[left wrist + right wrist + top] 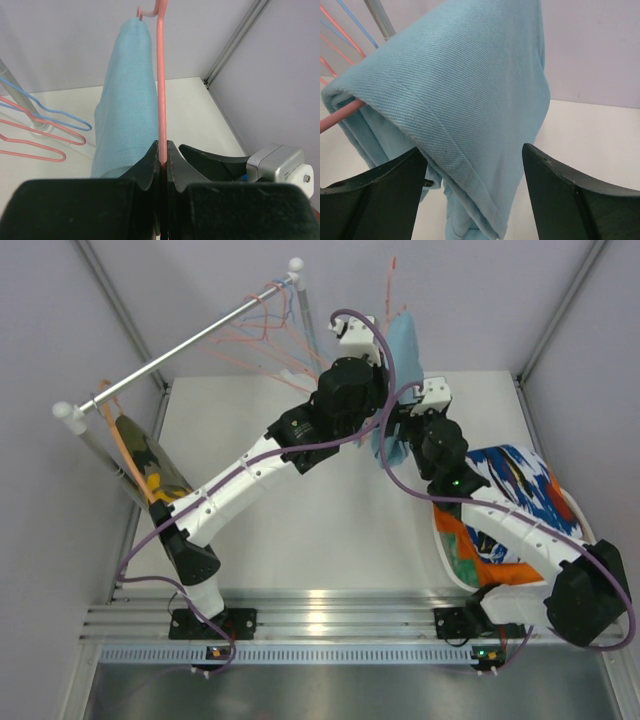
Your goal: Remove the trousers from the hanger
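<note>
Left wrist view: the left gripper point(163, 145) is pinched tight on the straight wire of a pink hanger point(161, 75); the wire runs up from between the jaws to a hook at the top
Cloth on hanger: the light blue trousers point(125, 100) are draped over the pink hanger, hanging on the left side of the wire in this view, just beside the fingers
Right wrist view: the right gripper point(474, 150) stands wide, one dark finger on each side of the folded light blue cloth; the jaws are not closed on it; whether the left finger touches the fabric cannot be told
Hanger end: a stub of pink wire pokes out from under the fold at the left edge
Top view, middle: both arms reach to the far side of the table point(300, 520), meeting at the light blue trousers, which are held off the rail point(180, 345)
Rail: empty wire hangers point(270, 330), pink and blue, crowd its right end; camouflage trousers point(150, 465) hang near its left end
Right side: patterned trousers point(520, 480), orange trousers point(455, 530) and mint green trousers point(465, 560) lie heaped together under the right arm
</note>
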`<move>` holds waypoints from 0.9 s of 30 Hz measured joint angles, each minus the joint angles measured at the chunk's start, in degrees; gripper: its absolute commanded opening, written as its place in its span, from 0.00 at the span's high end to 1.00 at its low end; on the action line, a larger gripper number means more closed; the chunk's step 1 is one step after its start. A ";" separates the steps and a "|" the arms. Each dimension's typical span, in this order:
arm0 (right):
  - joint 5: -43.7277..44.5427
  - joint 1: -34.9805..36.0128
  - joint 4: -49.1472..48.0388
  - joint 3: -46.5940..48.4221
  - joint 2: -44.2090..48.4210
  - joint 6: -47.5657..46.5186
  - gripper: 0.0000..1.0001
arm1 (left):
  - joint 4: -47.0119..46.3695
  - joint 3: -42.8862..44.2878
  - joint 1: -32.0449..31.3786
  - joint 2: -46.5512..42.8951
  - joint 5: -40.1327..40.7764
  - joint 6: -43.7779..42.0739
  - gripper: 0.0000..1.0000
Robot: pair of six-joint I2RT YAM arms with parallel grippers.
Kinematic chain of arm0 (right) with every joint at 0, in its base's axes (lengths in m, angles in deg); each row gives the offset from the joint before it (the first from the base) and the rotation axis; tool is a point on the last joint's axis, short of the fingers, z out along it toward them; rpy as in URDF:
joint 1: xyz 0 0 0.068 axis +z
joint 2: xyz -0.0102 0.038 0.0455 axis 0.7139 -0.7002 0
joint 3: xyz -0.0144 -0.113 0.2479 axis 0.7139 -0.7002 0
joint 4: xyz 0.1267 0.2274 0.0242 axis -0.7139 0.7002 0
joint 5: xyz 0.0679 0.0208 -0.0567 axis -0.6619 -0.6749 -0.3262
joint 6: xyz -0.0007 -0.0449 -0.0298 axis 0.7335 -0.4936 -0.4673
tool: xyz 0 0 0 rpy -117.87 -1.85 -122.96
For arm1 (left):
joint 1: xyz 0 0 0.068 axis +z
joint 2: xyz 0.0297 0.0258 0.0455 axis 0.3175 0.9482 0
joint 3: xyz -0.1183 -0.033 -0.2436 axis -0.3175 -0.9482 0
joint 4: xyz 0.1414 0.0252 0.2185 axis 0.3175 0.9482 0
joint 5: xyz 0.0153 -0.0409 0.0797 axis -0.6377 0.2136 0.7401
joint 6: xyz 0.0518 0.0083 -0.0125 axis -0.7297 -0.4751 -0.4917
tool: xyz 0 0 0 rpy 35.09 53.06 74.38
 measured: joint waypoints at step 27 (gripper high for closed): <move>4.24 0.02 -7.61 2.62 -9.44 -1.86 1.00 | -0.50 -1.81 0.00 -1.01 2.01 3.78 1.00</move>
